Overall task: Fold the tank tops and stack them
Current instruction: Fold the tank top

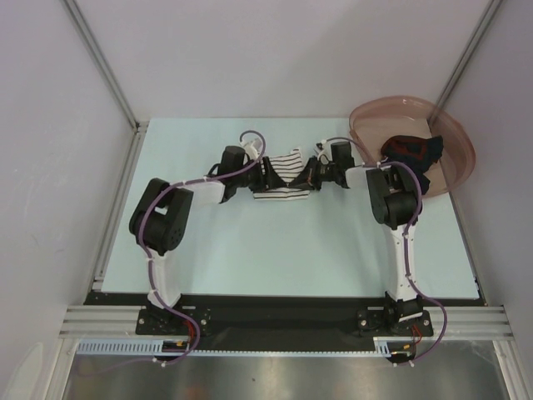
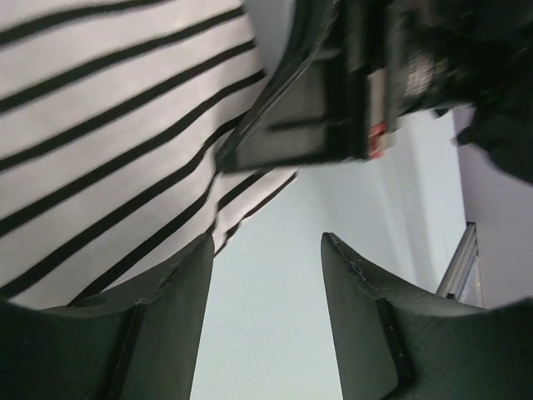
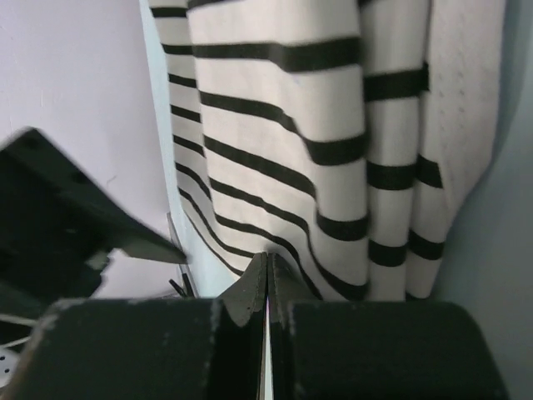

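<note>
Here, the striped top (image 1: 283,173) is sitting between the two grippers. The right gripper (image 3: 266,262) is pinching its edge shut, and the left gripper (image 2: 266,242) is gaping empty just beside it.

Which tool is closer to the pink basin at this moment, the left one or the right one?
Right. The right tool is just left of the basin, close to its rim; the left tool is farther left, across the striped top.

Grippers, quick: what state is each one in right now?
Left gripper: open, nothing between its jaws.
Right gripper: shut on an edge of the striped tank top.
</note>
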Robot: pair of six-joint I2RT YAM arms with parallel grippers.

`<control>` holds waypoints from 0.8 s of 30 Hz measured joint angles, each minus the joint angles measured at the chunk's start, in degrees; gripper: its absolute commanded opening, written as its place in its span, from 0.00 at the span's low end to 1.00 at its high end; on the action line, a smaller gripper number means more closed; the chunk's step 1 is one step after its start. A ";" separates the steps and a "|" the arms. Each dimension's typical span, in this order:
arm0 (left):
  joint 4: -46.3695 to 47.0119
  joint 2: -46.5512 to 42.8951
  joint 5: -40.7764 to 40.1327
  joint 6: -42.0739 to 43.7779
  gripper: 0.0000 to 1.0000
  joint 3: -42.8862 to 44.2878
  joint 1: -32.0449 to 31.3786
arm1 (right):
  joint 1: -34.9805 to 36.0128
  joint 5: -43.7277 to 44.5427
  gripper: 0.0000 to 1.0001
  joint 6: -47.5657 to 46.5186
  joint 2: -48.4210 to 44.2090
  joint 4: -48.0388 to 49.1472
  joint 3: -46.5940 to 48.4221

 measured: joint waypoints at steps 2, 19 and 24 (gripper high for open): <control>0.76 0.28 -0.44 -0.02 0.59 -2.82 0.00 | -0.04 0.81 0.00 0.00 -0.79 -0.52 0.66; 9.75 -0.26 -3.50 -3.50 0.57 -13.60 1.01 | -0.13 8.55 0.04 0.70 4.70 -5.29 18.25; 3.65 -7.21 -7.93 -1.38 0.62 -16.50 1.01 | 0.24 10.58 0.29 -1.62 6.73 -10.73 18.25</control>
